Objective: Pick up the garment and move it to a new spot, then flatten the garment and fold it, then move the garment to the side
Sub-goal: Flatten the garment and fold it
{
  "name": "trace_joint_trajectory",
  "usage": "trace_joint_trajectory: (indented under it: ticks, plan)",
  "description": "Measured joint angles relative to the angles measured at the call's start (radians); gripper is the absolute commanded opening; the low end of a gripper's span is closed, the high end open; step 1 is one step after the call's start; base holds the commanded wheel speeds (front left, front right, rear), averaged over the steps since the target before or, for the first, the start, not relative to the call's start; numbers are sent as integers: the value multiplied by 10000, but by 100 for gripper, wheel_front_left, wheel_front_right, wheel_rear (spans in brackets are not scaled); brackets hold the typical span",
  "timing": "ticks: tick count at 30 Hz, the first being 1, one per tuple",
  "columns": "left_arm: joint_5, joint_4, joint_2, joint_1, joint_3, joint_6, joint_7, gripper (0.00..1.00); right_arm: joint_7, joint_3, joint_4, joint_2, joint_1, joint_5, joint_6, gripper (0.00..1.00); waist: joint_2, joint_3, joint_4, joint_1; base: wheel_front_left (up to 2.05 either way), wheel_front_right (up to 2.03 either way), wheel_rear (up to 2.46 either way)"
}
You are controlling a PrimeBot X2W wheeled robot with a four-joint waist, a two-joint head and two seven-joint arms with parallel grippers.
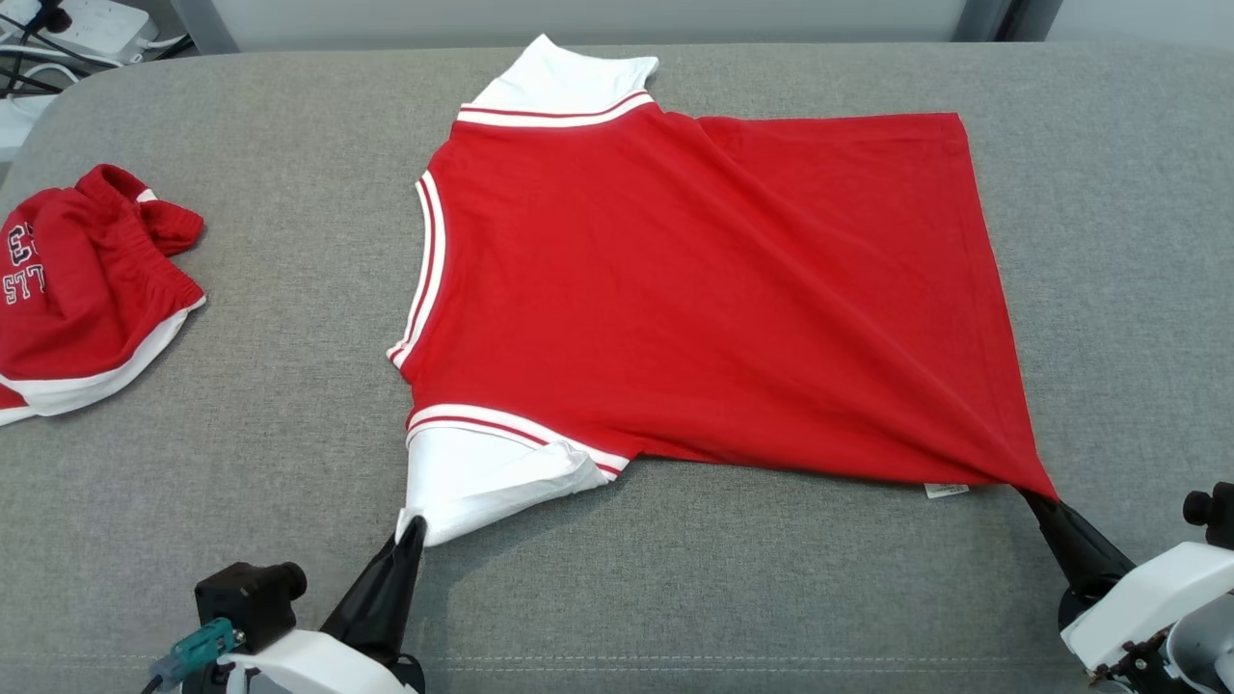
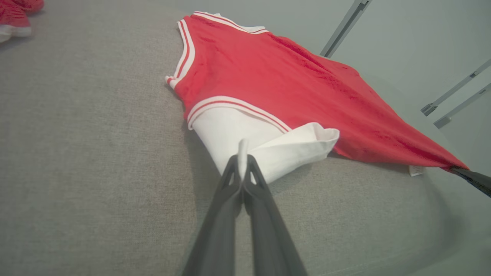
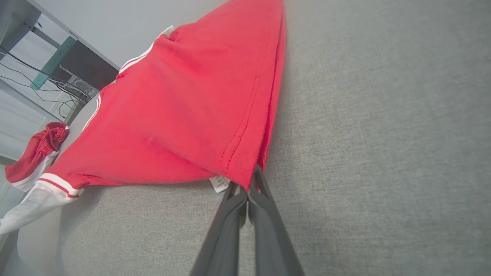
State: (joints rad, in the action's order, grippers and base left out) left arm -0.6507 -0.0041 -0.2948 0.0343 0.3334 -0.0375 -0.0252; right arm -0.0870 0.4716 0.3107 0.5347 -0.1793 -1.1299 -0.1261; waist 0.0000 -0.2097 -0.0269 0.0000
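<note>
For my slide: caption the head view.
Left fingers pinch the red shirt's white sleeve; right fingers pinch its hem corner.

Left fingers (image 2: 224, 214) clamp white sleeve (image 2: 230, 130) of red garment (image 2: 276, 76) on grey cushion (image 2: 96, 153).

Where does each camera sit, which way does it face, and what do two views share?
Head view: on the head, looking down at the shirt; left gripper and right gripper at the bottom.
Left wrist view: on that wrist, along its fingers to the pinched sleeve.
Right wrist view: on that wrist, along its fingers to the pinched hem.
Shared: all show the shorts.
</note>
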Motion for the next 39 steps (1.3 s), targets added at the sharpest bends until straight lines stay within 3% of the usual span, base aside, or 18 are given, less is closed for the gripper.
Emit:
trace_joint_trajectory:
  ticks: [1, 2, 7, 15, 22, 27, 39]
  plan:
    - [-125, 144, 56, -1, 2, 15, -2, 48, 59, -42, 36, -58, 33, 86, 0, 32, 0, 15, -3, 0, 0, 0, 0]
    - [-232, 316, 128, -2, 8, 23, 13, 100, 81, -90, 88, -142, 41, 125, 0, 98, 0, 40, -6, 0, 0, 0, 0]
    - [-50, 869, 132, -4, 121, 54, 58, 100, -73, -420, 282, -441, 128, 579, 0, 100, 0, 218, -3, 0, 0, 0, 0]
    - [1026, 268, -88, -12, -222, -828, -1239, 100, -1396, -1906, -334, -713, 872, 3055, 0, 100, 0, 723, 12, 0, 0, 0, 0]
    - [1829, -192, -128, -542, -226, -1112, -1818, 100, -1530, -4002, -1292, -2278, 867, 6537, -2, 100, 0, 1252, 123, 0, 0, 0, 0]
    - [1933, 232, -121, -1055, -303, -993, -2094, 100, -1615, -4642, -2010, -3290, 945, 8341, -2, 100, 0, 1660, 104, 0, 0, 0, 0]
    - [2098, 1120, -180, 12, -1787, -861, -2263, 100, -1615, -5026, -2088, -4253, 2507, 9338, -2, 100, 0, 2260, 28, 0, 0, 0, 0]
